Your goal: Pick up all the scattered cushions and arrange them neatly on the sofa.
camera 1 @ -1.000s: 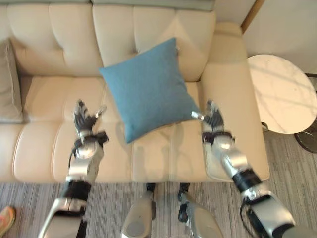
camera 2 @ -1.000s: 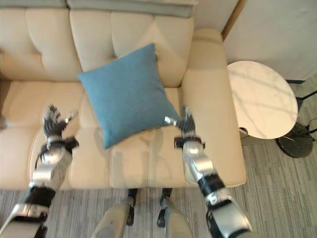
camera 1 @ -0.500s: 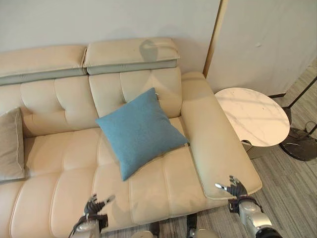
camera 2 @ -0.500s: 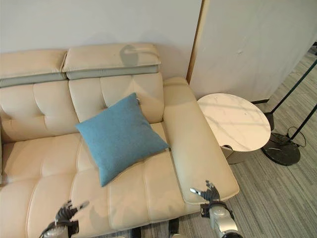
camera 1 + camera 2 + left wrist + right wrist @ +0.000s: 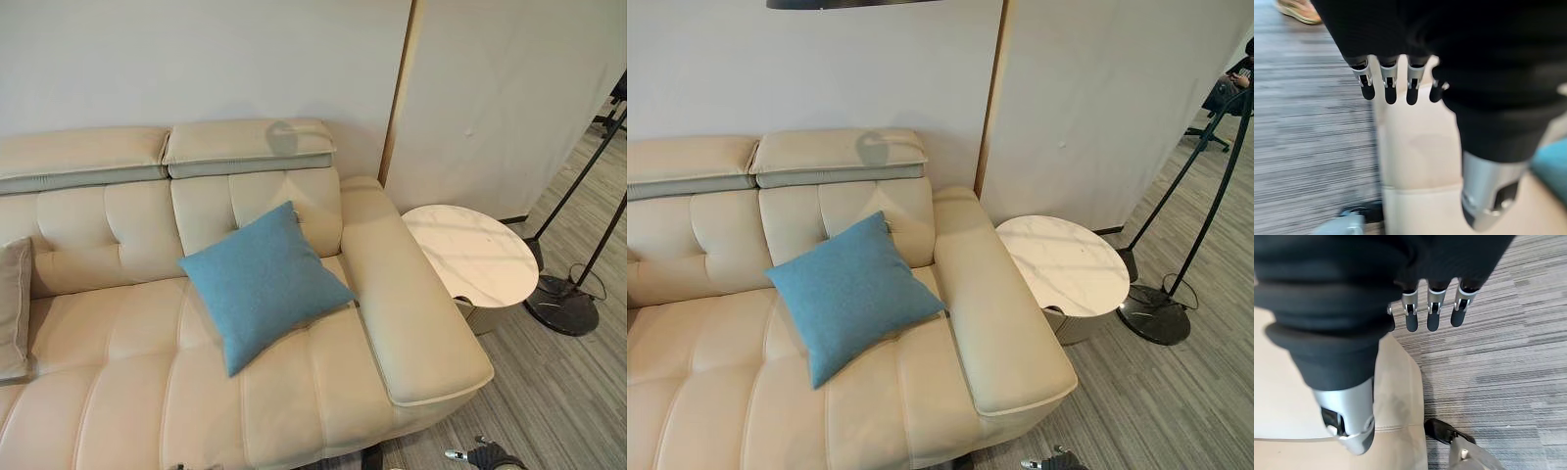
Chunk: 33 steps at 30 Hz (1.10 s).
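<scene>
Cream leather fills most of the scene: a tufted sofa (image 5: 294, 392) stands against a pale wall, with grey striped floor (image 5: 1156, 392) in front of it and to its right. On the seat a blue cushion (image 5: 263, 282) stands on one corner, leaning back against the backrest close to the right armrest. At the far left edge of the seat a beige cushion (image 5: 14, 308) rests upright against the backrest, well apart from the blue one. Just beside the right armrest stands a round white marble side table (image 5: 470, 253), and further right the dark round base of a floor lamp (image 5: 561, 304) sits on the floor. The right hand (image 5: 1430, 308) hangs low over the floor in front of the sofa's right end, its fingers (image 5: 1433, 319) straight and holding nothing. The left hand (image 5: 1400, 73) hovers by the sofa's front edge, its fingers (image 5: 1390, 88) likewise extended and empty. A person's shoe (image 5: 1298, 11) shows on the floor beyond that hand.
</scene>
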Motion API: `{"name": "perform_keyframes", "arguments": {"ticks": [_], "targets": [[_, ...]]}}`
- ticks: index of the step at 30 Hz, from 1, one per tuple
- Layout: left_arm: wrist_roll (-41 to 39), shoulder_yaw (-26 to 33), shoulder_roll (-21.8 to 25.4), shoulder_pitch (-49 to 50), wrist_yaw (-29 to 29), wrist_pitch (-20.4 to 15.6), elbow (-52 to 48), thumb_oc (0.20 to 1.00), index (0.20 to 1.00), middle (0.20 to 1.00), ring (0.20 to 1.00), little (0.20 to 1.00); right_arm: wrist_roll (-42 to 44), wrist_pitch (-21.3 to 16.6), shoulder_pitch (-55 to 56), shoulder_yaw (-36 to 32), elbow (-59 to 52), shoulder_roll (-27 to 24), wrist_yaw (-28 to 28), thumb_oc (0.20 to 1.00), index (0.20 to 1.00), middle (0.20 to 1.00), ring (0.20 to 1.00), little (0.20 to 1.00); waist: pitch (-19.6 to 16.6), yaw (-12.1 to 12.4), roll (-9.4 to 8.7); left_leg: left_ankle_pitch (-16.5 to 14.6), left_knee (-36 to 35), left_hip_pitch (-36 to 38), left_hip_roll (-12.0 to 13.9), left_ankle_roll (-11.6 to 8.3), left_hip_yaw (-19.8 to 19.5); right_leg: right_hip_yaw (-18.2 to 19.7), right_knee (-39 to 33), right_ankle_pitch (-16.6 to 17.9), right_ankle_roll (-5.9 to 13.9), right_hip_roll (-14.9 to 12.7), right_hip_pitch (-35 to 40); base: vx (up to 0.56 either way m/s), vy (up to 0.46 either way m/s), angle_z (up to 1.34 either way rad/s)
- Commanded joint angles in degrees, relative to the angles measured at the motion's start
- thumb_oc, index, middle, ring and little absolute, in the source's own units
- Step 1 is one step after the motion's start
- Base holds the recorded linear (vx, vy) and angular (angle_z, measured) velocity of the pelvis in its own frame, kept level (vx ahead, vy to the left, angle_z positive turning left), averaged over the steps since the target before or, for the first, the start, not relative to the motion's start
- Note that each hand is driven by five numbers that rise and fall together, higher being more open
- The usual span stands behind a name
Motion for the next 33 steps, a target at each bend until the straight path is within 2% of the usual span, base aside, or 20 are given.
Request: {"name": "perform_keyframes", "arguments": {"ticks": [1,4,6,7,8,9,10,12,14,17,18,19,21,22,24,26,27,29,31,33], "targets": [[-0.14,0.93,1.95,-3.42,0.91,-1.31,0.61,1.0,1.0,1.0,1.0,1.0,0.35,-1.54,-4.36,-1.18,-1.69,-1.75,-0.45,1.0,1.0,1.0,1.0,1.0,4.0,-0.42,1.38,-5.21,0.09,0.97,-1.53,-0.71,-2.42,1.8,0.8,-5.13,2.67,-1.71,5.46,-0.06,0.009,-0.08],[-2.76,1.66,2.61,-4.38,0.53,-2.12,-1.15,1.0,1.0,1.0,1.0,1.0,0.78,-1.57,-5.6,-1.13,-1.87,-1.69,-0.42,1.0,1.0,1.0,1.0,1.0,6.07,-0.46,1.68,-3.89,0.09,-1.06,-0.73,-0.64,-0.96,3.67,2.37,-3.65,2.94,-1.19,1.69,-0.22,-0.003,-0.11],[-3.83,1.4,3.76,-4.89,-0.53,-2.48,-2.83,1.0,1.0,1.0,1.0,1.0,1.75,-1.67,-5.8,-1.07,-1.69,-1.88,0.59,1.0,1.0,1.0,1.0,1.0,6.77,-0.82,2.28,-2.86,0.09,-2.38,0.04,-0.36,-1.32,6.96,9.23,-6.84,2.13,-0.06,0.18,-0.2,-0.044,-0.2],[-3.83,1.4,3.77,-4.89,-0.53,-2.47,-2.84,1.0,1.0,1.0,1.0,1.0,1.76,-1.68,-5.81,-1.07,-1.68,-1.87,0.59,1.0,1.0,1.0,1.0,1.0,6.76,-0.77,2.23,-2.87,0.09,-2.39,0.0,-0.35,-1.26,7.04,9.74,-7.13,2.13,-0.12,-0.1,-0.13,-0.078,-0.21],[-4.01,1.01,5.2,-5.05,-1.5,-2.96,-5.81,1.0,1.0,1.0,1.0,1.0,3.3,-1.92,-4.92,-1.6,-2.0,-2.58,1.82,1.0,1.0,1.0,1.0,1.0,6.54,-1.09,2.71,-2.25,0.09,-3.46,0.32,-0.33,-2.0,8.63,15.45,-10.46,1.1,0.29,0.48,-0.16,-0.157,0.06],[-6.72,2.0,6.13,-4.74,-2.21,-3.18,-8.65,1.0,1.0,1.0,1.0,1.0,4.68,-2.49,-3.48,-3.05,-4.08,-3.81,2.14,1.0,1.0,1.0,1.0,1.0,6.06,-1.62,2.7,-1.76,0.09,-4.34,0.03,-0.41,-3.19,10.98,21.81,-11.95,0.68,0.68,0.73,-0.24,-0.314,0.42],[-7.96,2.9,6.79,-4.42,-2.05,-3.64,-9.95,1.0,1.0,1.0,1.0,1.0,6.56,-3.16,-2.18,-4.63,-6.89,-4.44,2.31,1.0,1.0,1.0,1.0,1.0,5.51,-2.05,2.33,-1.05,0.09,-5.23,-0.01,-0.75,-4.3,13.24,23.97,-12.35,0.48,1.26,2.28,-0.17,-0.257,0.69],[-8.96,3.13,6.64,-4.47,-1.94,-3.73,-10.52,1.0,1.0,1.0,1.0,1.0,7.14,-3.29,-2.03,-5.22,-7.69,-4.62,2.1,1.0,1.0,1.0,1.0,1.0,5.16,-1.98,2.08,-0.37,0.09,-5.93,0.2,-1.09,-4.58,13.54,22.48,-12.87,0.3,1.34,3.98,-0.14,-0.228,0.51],[-10.31,3.65,6.5,-5.36,-1.05,-4.06,-9.63,1.0,1.0,1.0,1.0,1.0,7.83,-3.55,-2.78,-5.26,-9.33,-4.62,1.69,1.0,1.0,1.0,1.0,1.0,5.13,-1.68,1.82,1.22,0.09,-7.08,1.15,-2.24,-4.42,12.23,16.27,-16.29,-0.7,1.69,6.87,-0.2,-0.265,-0.25],[-11.34,3.88,6.07,-5.39,-0.6,-4.25,-10.64,1.0,1.0,1.0,1.0,1.0,7.94,-3.82,-3.39,-4.75,-10.09,-4.81,1.2,1.0,1.0,1.0,1.0,1.0,4.83,-1.41,1.82,3.06,0.09,-7.91,2.65,-3.41,-4.2,11.09,11.9,-17.53,-1.67,3.12,8.71,-0.31,-0.413,-0.19],[-11.18,3.49,5.34,-5.52,-0.7,-3.95,-11.16,1.0,1.0,1.0,1.0,1.0,9.14,-4.49,-3.37,-4.83,-12.44,-5.13,0.79,1.0,1.0,1.0,1.0,1.0,5.98,-1.83,2.48,6.01,0.09,-9.1,4.43,-6.1,-4.59,10.78,10.07,-17.66,-3.37,5.66,9.08,-0.39,-0.408,-0.17],[-11.29,3.27,4.96,-5.51,-0.81,-3.96,-11.47,1.0,1.0,1.0,1.0,1.0,9.64,-4.69,-3.33,-4.94,-13.35,-5.24,0.4,1.0,1.0,1.0,1.0,1.0,6.48,-2.19,2.65,5.84,0.09,-9.64,4.97,-6.71,-4.45,10.05,9.62,-17.51,-3.71,6.36,8.93,-0.52,-0.518,-0.08],[-10.85,2.71,4.38,-5.59,-0.89,-3.89,-11.52,1.0,1.0,1.0,1.0,1.0,10.17,-5.05,-3.23,-4.93,-14.06,-5.32,0.16,1.0,1.0,1.0,1.0,1.0,7.23,-2.74,2.81,5.24,0.09,-10.04,5.16,-6.75,-4.64,9.11,9.48,-17.29,-4.01,6.76,8.82,-0.39,-0.28,0.2],[-9.28,1.45,3.29,-5.93,-1.25,-3.74,-11.5,1.0,1.0,1.0,1.0,1.0,10.37,-5.34,-3.39,-4.92,-16.04,-5.4,-0.26,1.0,1.0,1.0,1.0,1.0,8.35,-3.78,2.7,3.09,0.09,-9.76,5.04,-5.78,-1.56,7.34,9.87,-15.94,-4.12,6.51,7.05,-0.38,-0.224,0.45],[-8.36,0.97,2.89,-5.73,-1.36,-3.81,-11.12,1.0,1.0,1.0,1.0,1.0,10.54,-5.43,-3.37,-5.02,-16.41,-5.11,-0.28,1.0,1.0,1.0,1.0,1.0,8.2,-3.89,2.39,3.06,0.09,-7.98,4.32,-5.13,-0.43,7.07,9.22,-15.16,-3.97,6.18,6.93,-0.31,-0.189,0.4],[-7.22,0.44,2.57,-5.26,-1.62,-3.7,-11.39,1.0,1.0,1.0,1.0,1.0,10.37,-5.11,-2.81,-4.93,-17.61,-4.77,0.04,1.0,1.0,1.0,1.0,1.0,7.78,-3.98,2.0,1.26,5.23,-6.63,2.97,-4.35,0.95,7.18,7.72,-13.73,-3.76,5.54,6.95,-0.18,-0.101,0.18],[-7.22,0.44,2.57,-5.26,-1.62,-3.7,-11.39,1.0,1.0,1.0,1.0,1.0,10.37,-5.11,-2.81,-4.93,-17.61,-4.77,0.04,1.0,1.0,1.0,1.0,1.0,7.75,-3.98,2.01,1.25,5.25,-6.67,2.97,-4.35,0.95,7.18,7.72,-13.73,-3.76,5.54,6.93,-0.16,-0.072,0.15],[-6.45,0.22,2.1,-4.55,-2.04,-3.51,-11.99,1.0,1.0,1.0,1.0,1.0,10.4,-5.14,-2.16,-4.24,-17.79,-4.22,0.37,1.0,1.0,1.0,1.0,1.0,6.91,-4.17,1.68,-6.2,13.24,-4.73,0.32,-2.6,1.29,7.0,5.57,-12.4,-3.49,4.95,6.22,-0.21,-0.06,0.1],[-6.14,0.25,1.69,-4.26,-2.35,-3.26,-11.64,1.0,1.0,1.0,1.0,1.0,10.34,-5.02,-1.74,-4.23,-17.3,-3.93,0.49,1.0,1.0,1.0,1.0,1.0,6.42,-4.05,1.65,-9.68,15.45,-2.83,-0.97,-1.7,0.88,6.98,4.33,-11.77,-3.21,4.97,6.14,-0.15,0.0,0.09],[-5.9,0.04,1.26,-3.87,-2.39,-3.13,-11.8,1.0,1.0,1.0,1.0,1.0,10.31,-4.89,-1.6,-4.24,-17.15,-3.66,0.45,1.0,1.0,1.0,1.0,1.0,5.97,-3.94,2.15,-10.93,13.15,0.2,-1.89,-1.37,0.12,7.05,3.81,-10.83,-2.69,5.4,5.32,-0.14,0.053,0.05]]}}
